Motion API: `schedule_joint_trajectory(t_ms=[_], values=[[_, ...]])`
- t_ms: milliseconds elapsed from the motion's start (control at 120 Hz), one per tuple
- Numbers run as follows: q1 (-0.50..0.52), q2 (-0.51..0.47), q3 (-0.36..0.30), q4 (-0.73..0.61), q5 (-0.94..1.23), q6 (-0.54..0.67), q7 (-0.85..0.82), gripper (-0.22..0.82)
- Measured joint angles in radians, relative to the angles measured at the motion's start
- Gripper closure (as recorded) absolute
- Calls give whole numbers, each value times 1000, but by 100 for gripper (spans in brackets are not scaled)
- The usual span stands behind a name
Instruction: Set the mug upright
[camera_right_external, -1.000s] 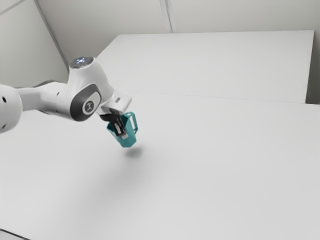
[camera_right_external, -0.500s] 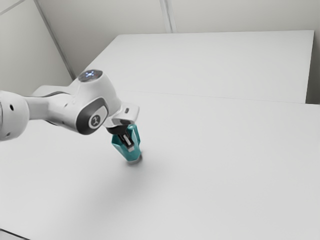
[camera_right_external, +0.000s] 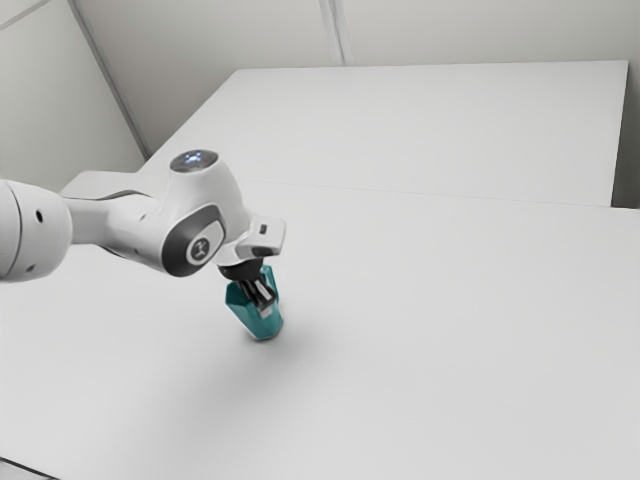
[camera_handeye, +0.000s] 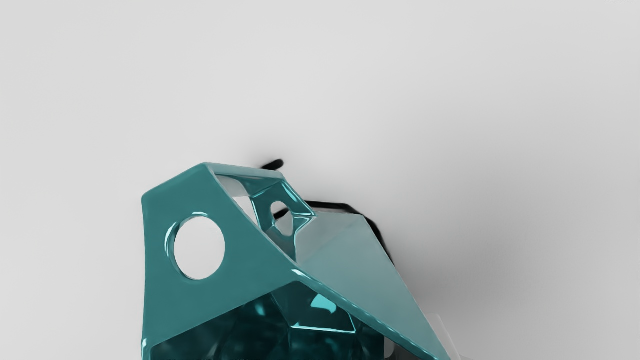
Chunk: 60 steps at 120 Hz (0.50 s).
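Mug (camera_right_external: 246, 310): teal and glossy, with flat facets, a dark open interior and an angular handle (camera_handeye: 185, 195) pierced by round openings.
Mug's place: low at the counter (camera_right_external: 430, 330), well in from its far edge, toward the exterior view's left.
Mug's stance: leaning, its mouth tipped toward the exterior view's left, its base down at the counter; whether the whole base sits flat, I cannot tell.
Pincer (camera_right_external: 264, 308): black, angled down, holding the mug by its wall.
Fingers: one (camera_handeye: 389, 350) inside the mug, the other (camera_handeye: 442, 332) outside, the wall pinched between them.
Handle's direction: reaching outward from the rim, away from the fingers.
Arm (camera_right_external: 130, 225): white with dark grey trim, coming in from the exterior view's left, its hand just above the mug.
Counter: plain and pale, with soft shadow around the mug's base and dark shadow marks beside the handle.
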Motion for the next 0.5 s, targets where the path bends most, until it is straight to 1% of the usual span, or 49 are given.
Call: schedule_joint_trajectory(t_ms=[100, 250, 308, 400, 500], values=[[-2, 2, 0, 0, 0, 1, -18, 78], [2, -3, 0, 0, -2, -5, -34, 45], [5, -7, 0, 0, 0, -7, -39, 34], [7, -15, 0, 0, 1, -9, -45, 22], [6, -32, 0, 0, 2, -19, -52, 14]])
